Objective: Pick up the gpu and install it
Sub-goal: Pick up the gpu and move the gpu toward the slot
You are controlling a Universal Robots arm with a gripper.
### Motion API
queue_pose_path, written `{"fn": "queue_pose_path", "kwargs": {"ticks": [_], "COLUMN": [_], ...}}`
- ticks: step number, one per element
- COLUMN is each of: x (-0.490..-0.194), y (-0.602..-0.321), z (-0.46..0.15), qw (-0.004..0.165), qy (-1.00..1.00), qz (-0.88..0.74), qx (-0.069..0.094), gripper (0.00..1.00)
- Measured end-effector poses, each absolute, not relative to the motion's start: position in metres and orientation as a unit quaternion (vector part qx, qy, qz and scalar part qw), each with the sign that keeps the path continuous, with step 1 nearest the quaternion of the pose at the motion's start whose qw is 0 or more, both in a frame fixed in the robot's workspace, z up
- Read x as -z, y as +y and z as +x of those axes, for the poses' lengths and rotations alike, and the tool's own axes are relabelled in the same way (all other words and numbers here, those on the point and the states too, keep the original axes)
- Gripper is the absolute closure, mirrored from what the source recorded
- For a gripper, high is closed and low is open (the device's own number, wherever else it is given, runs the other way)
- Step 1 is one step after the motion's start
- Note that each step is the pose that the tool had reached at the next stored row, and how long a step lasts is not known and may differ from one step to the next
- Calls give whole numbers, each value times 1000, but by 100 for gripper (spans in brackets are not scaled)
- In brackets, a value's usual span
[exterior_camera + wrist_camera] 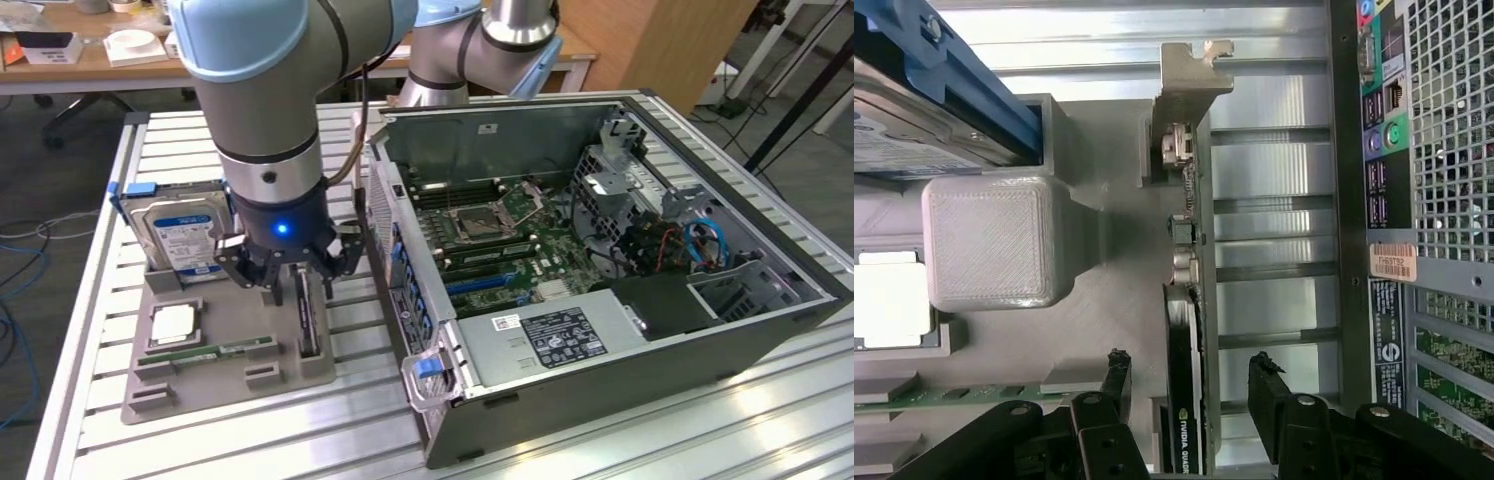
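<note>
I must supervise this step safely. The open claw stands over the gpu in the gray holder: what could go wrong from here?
1. The gpu stands on edge in a narrow slot of the holder, between the fingers of the open claw; a slanted pull might jam it or drag the holder.
2. The computer case stands close beside the holder; a swinging card could strike its wall.
</note>
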State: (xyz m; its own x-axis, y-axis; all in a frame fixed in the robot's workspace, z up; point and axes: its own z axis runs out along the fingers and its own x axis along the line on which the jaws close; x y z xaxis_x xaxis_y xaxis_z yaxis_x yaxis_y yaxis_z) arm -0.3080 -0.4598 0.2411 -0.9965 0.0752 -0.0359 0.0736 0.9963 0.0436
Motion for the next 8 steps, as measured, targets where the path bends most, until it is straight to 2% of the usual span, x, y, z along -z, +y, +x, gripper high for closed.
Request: {"fn": "queue_pose_path", "kwargs": {"ticks": [8], "x": [-237], "y": [-459], "z": [-309], "qw": [19], "qy": [999], "qz": [37], "qx": [-21], "gripper": [41]}}
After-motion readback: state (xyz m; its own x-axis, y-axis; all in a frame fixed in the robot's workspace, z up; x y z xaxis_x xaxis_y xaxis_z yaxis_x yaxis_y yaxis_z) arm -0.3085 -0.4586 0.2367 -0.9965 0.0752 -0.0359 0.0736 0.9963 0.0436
